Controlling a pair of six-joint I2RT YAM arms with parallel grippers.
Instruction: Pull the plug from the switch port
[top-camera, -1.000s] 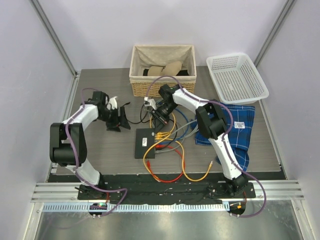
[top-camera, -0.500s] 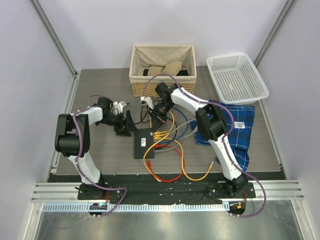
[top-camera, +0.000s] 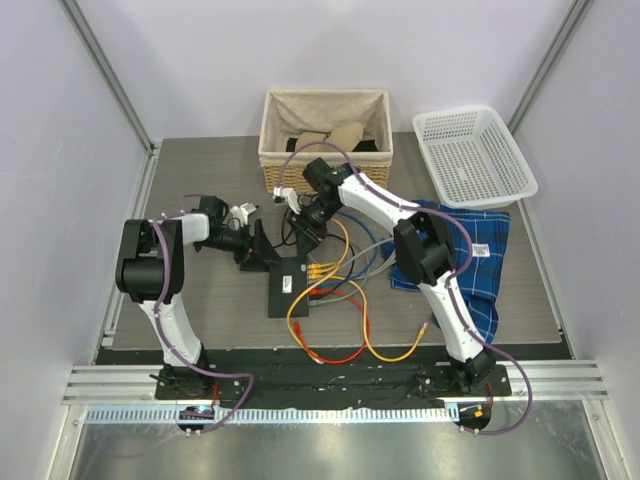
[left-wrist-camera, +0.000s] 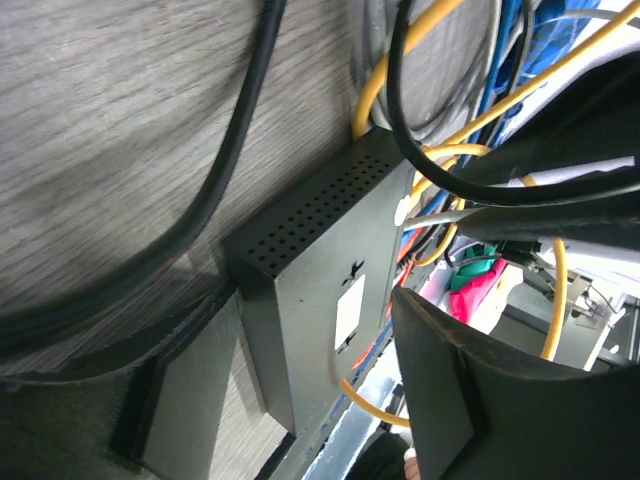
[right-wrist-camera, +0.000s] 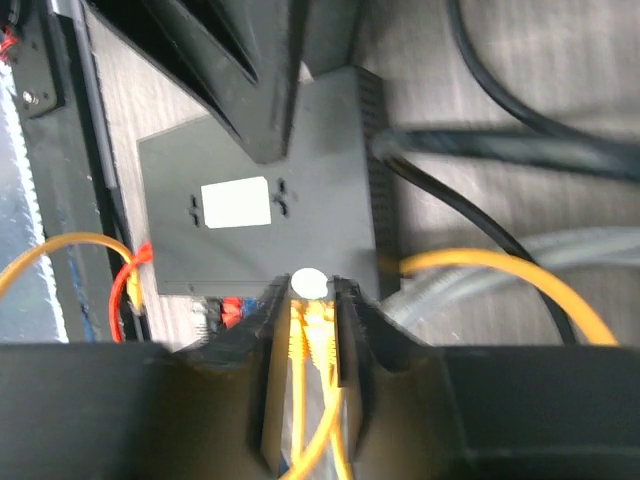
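Observation:
The black switch (top-camera: 288, 285) lies flat mid-table, white label up, with several plugs along its right edge. Three yellow plugs (top-camera: 318, 269) sit side by side in it. My right gripper (top-camera: 310, 228) hovers over the switch's far right side. In the right wrist view the right gripper (right-wrist-camera: 310, 295) has its jaws a narrow gap apart, framing the yellow plugs (right-wrist-camera: 312, 322) at the switch (right-wrist-camera: 260, 240) edge. My left gripper (top-camera: 258, 252) is open at the switch's far left corner. In the left wrist view the left gripper (left-wrist-camera: 310, 385) straddles the switch (left-wrist-camera: 325, 260).
A wicker basket (top-camera: 325, 140) stands behind the switch, a white plastic basket (top-camera: 472, 155) at the back right, a blue checked cloth (top-camera: 470, 255) on the right. Red (top-camera: 335, 356), orange (top-camera: 392, 352), grey, blue and black cables loop around the switch.
My left gripper has shifted a little right, closer to the switch's far left corner. My right wrist has shifted a little back and left.

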